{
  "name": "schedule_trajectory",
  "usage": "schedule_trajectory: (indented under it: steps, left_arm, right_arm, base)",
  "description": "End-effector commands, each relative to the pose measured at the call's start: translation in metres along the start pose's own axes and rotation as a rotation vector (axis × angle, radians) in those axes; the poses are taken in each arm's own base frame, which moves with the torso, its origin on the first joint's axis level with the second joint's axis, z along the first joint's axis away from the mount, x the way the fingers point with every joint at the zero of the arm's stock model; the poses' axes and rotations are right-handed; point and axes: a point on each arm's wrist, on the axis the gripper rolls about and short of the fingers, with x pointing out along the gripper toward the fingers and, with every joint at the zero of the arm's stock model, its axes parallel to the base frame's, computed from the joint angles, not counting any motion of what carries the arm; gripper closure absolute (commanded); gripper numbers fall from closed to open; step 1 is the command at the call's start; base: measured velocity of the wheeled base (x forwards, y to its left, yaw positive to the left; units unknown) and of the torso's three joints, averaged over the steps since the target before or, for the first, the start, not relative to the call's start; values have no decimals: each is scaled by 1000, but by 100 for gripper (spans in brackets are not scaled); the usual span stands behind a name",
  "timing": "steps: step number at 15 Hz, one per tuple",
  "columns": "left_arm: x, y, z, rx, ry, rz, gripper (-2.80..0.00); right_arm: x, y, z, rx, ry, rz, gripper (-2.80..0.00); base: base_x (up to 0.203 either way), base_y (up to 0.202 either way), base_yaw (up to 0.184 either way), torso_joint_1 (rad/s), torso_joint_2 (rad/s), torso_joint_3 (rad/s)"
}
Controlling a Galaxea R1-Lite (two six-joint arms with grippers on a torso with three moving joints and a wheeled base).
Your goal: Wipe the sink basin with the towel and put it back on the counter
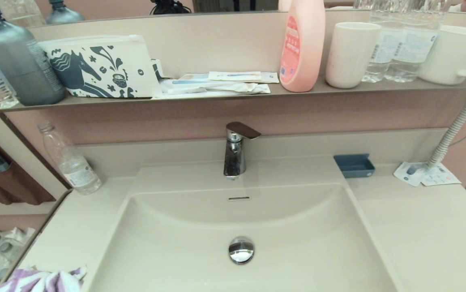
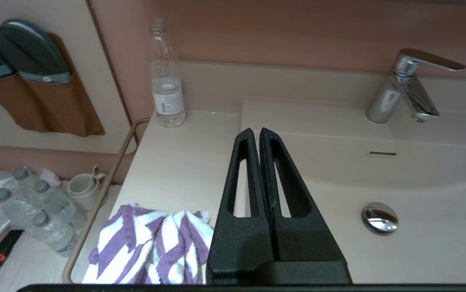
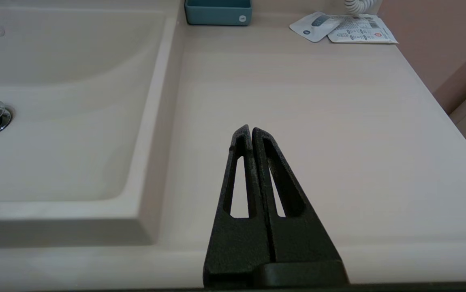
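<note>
Towel (image 2: 152,247): purple-and-white striped terry, bunched in a loose heap on the counter (image 2: 176,162) at the near left corner, just beside the rim of the sink basin (image 2: 419,243). Not held by anything.

Left gripper (image 2: 256,132): poised over the counter at the basin's left edge, beside the towel and apart from it. Fingers pressed together, nothing between them.

Right gripper (image 3: 249,129): parked over the bare counter on the basin's right side. Fingers likewise closed and empty.

Sink basin: cream, drain plug (image 1: 241,250) seated; no cloth inside. Whether the surface is wet or already wiped cannot be read from these views.

Step in hand: judged to be either the approach to the pickup or the close of the task, with the towel lying on the counter; the pictures alone do not decide which. If the former, the next move calls for the left fingers to part, shift sideways over the heap, descend onto a raised fold and pinch it.

Nearby, not involved: clear bottle (image 2: 167,81), tap (image 1: 236,150).
</note>
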Motion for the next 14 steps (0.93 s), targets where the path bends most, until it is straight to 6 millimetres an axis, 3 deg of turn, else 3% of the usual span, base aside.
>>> schedule_trajectory:
  steps: [1, 7, 11, 14]
  left_arm:
    - [0, 1, 1, -3, 3, -14, 0]
    - [-8, 20, -11, -12, -19, -112, 0]
    - [-17, 20, -59, 30, -29, -120, 0]
    - [-9, 20, -85, 48, 26, -85, 0]
  right_arm:
    - [0, 0, 0, -1, 1, 2, 0]
    - [0, 0, 0, 0, 0, 1, 0]
    - [0, 0, 0, -1, 1, 1, 0]
    - [0, 0, 0, -1, 1, 1, 0]
  base:
    - [0, 0, 0, 0, 0, 0]
    - [0, 0, 0, 0, 0, 0]
    - [0, 0, 0, 0, 0, 0]
    - [0, 0, 0, 0, 0, 0]
